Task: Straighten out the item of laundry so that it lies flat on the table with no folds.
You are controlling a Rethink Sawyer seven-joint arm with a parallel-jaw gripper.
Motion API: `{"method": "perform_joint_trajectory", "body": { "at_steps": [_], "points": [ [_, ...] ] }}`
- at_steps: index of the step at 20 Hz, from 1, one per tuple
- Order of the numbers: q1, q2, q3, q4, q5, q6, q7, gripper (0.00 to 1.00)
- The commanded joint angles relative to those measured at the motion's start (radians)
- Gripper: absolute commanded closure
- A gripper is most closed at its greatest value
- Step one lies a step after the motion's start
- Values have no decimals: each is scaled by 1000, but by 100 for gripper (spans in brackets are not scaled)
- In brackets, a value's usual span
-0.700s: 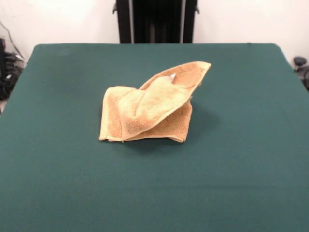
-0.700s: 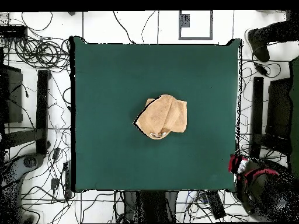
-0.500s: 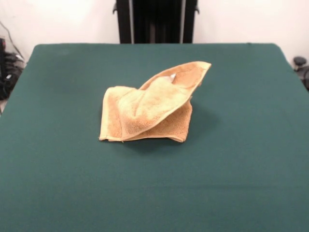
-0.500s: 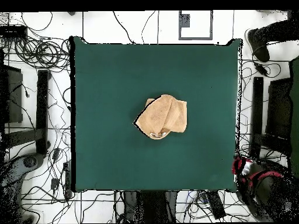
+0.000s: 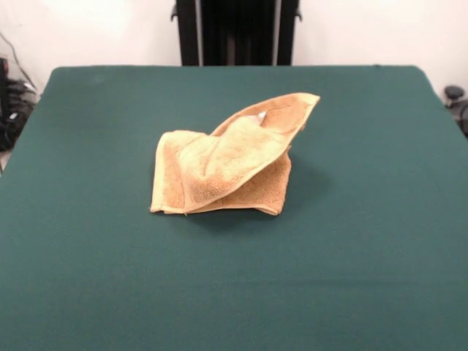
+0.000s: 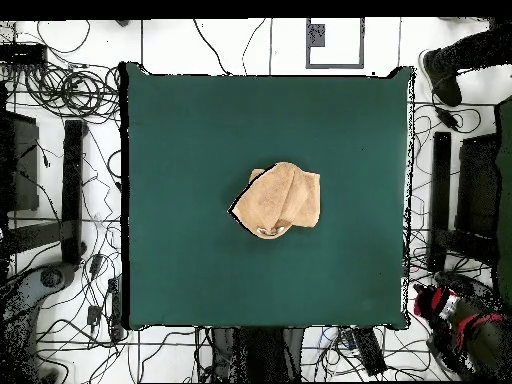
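Cables (image 6: 70, 90) lie tangled on the floor left of the green desk (image 5: 88, 278). The tan towel (image 5: 223, 164) sits near the desk's centre, folded over itself, one corner raised toward the pedestal (image 5: 235, 29). A shoe (image 6: 440, 75) shows at right. Gripper cannot be clearly made out; fingers' state cannot be told.

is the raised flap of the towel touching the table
Apart. The front view shows the towel's far flap peaked up above the folded layers, clear of the table; only the towel's lower layers rest on the cloth.
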Motion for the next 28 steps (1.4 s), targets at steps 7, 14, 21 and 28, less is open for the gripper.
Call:
{"method": "perform_joint_trajectory", "body": {
  "at_steps": [7,14,21,28],
  "points": [
    [34,-9,123,27,-16,161,-163,0],
    [42,-23,120,49,-5,164,-138,0],
    [148,-60,81,102,24,138,19,0],
    [275,-60,16,150,44,64,177,0]
  ]
}}
